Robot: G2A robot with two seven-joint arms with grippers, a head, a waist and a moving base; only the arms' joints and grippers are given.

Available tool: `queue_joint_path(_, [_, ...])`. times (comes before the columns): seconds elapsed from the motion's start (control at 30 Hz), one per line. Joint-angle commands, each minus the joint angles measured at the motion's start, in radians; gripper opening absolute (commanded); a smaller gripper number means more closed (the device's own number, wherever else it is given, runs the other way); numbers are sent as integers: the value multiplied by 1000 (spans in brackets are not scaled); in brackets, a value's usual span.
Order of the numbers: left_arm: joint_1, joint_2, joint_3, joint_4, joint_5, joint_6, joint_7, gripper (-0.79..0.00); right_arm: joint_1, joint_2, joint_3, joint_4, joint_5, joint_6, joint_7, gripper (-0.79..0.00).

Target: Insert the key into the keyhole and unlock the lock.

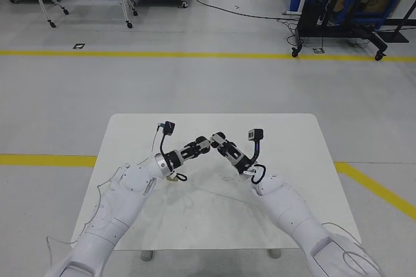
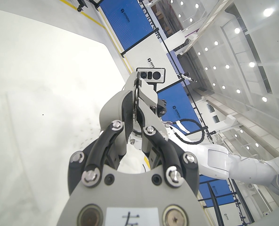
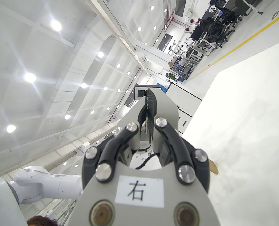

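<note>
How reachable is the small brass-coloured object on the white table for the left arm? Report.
Probably, but not directly: the small brass-coloured object lies beside the left wrist, behind the left tool, which meets the right tool tip to tip. Retract first.

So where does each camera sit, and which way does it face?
Top view: above the arms, looking down at the white rectangular table; both white arms show, tips close together.
Left wrist view: on the left wrist, looking along the left gripper, fingers shut on a thin silver metal piece, towards the right arm.
Right wrist view: on the right wrist, looking along the right gripper, fingers shut, towards the left arm.
Shared: both wrist views show the table and the other arm's small wrist camera.
</note>
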Motion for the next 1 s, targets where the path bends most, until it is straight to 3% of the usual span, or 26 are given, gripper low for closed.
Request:
queue_joint_path(0.0, [0, 0, 1, 0, -3, 0, -8, -785, -1, -2, 7, 2, -4, 0, 1, -785])
queue_joint_path(0.73, [0, -3, 2, -2, 23, 12, 22, -785, -4, -26, 69, 21, -40, 0, 31, -785])
queue_joint_path(0.77, [0, -3, 2, -1, 23, 15, 26, -785, -4, -27, 71, 23, -39, 0, 36, -773])
queue_joint_path(0.93, [-4, -5, 2, -2, 35, 38, 47, -785, 0, -32, 80, 35, -30, 0, 55, -474])
queue_joint_path(0.97, [-2, -5, 3, -4, 38, 39, 49, -785, 1, -33, 83, 37, -28, 0, 59, -443])
